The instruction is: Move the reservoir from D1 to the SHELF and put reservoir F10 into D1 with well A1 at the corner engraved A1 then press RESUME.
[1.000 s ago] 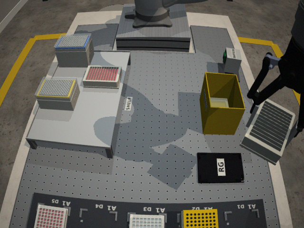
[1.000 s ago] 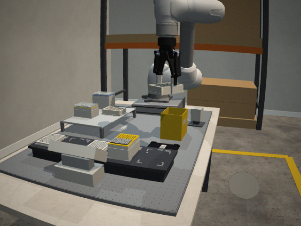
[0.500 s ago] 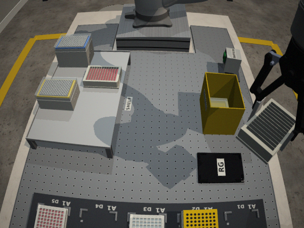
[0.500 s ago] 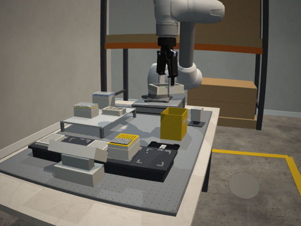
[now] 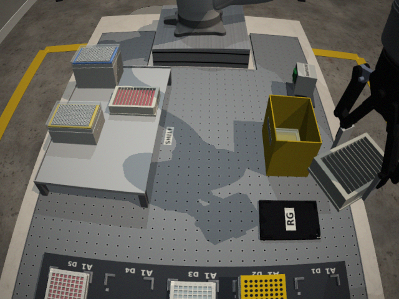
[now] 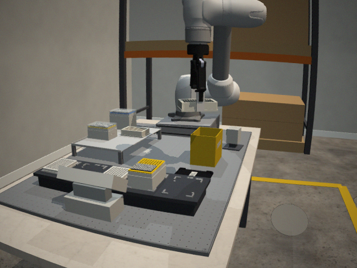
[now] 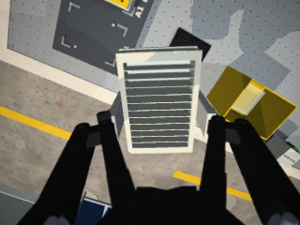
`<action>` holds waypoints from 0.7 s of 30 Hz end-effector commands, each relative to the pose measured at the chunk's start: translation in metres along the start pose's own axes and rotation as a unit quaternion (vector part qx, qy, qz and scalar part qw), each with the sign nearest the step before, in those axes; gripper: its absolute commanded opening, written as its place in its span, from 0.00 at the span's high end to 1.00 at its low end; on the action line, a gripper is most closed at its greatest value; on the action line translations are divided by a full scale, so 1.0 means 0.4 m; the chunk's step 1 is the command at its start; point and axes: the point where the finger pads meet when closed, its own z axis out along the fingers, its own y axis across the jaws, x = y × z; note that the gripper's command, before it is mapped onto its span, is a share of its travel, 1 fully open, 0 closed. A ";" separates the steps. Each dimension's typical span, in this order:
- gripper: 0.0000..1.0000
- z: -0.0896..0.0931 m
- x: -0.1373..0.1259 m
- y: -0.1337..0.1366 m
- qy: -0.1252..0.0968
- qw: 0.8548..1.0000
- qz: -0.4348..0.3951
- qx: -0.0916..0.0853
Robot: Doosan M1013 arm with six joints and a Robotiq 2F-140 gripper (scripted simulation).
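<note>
My gripper (image 5: 362,157) is shut on a white 12-trough reservoir with grey troughs (image 5: 349,170). It holds it by the long sides, high in the air over the table's right edge, beside the yellow bin. The reservoir looks level in the exterior view (image 6: 197,104) and fills the middle of the wrist view (image 7: 159,100). The D1 brackets (image 5: 317,281) are empty. A reservoir with red troughs (image 5: 134,97) sits flat on the SHELF (image 5: 103,141). I cannot read either ID label.
The yellow bin (image 5: 291,138) stands left of the held reservoir, with the black RG nest (image 5: 289,219) in front of it. The RESUME post (image 5: 304,78) is behind the bin. Two tip racks (image 5: 96,64) (image 5: 75,120) stand on the shelf. The deck holds a yellow tip rack (image 5: 263,286) and two open plates (image 5: 192,289) (image 5: 67,284).
</note>
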 end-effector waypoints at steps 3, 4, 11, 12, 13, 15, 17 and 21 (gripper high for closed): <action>1.00 -0.001 0.000 0.000 0.000 0.999 0.042 0.000; 1.00 -0.001 0.000 0.000 0.000 0.999 0.052 0.000; 1.00 -0.001 0.000 0.000 0.000 0.993 0.122 0.000; 1.00 -0.001 0.000 0.000 0.000 0.991 0.132 0.000; 1.00 -0.001 0.000 0.000 0.000 0.990 0.142 0.000; 1.00 -0.001 0.000 0.000 0.000 0.987 0.161 0.000; 1.00 -0.001 0.000 0.000 0.000 0.983 0.181 0.000; 1.00 -0.001 0.000 0.000 0.000 0.980 0.201 0.000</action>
